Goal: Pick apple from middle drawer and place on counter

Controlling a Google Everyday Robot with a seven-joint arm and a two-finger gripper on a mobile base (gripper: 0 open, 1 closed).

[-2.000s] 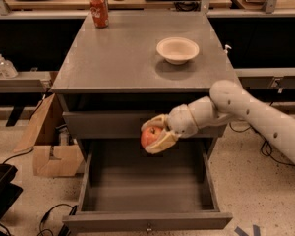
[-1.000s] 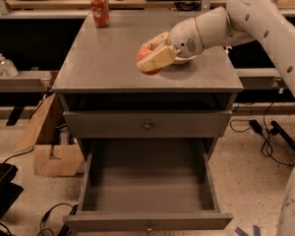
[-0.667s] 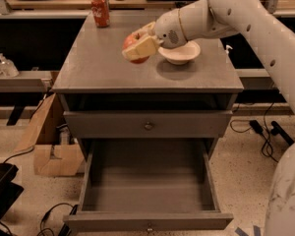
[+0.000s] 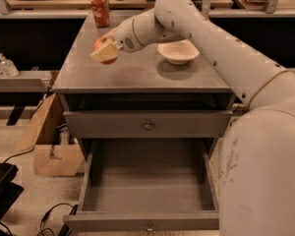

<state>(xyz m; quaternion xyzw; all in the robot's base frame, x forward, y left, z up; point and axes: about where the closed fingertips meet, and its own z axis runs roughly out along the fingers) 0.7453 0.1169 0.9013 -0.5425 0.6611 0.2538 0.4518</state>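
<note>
Grey cabinet in a lab, wooden benches behind it. The tabletop [image 4: 137, 75] has a white bowl [image 4: 178, 51] on it and a red soda can [image 4: 100, 10] at the back. The gripper [image 4: 104, 53] is clamped on the apple [image 4: 97, 44], holding it over the tabletop's left side, left of the bowl. The middle drawer [image 4: 147, 191] down below is pulled wide open, well apart from the apple.

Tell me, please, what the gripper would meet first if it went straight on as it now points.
Probably the flat matte grey counter, near its left edge: the gripper, shut on the small red apple, points leftward and slightly down, though its height is unclear.
</note>
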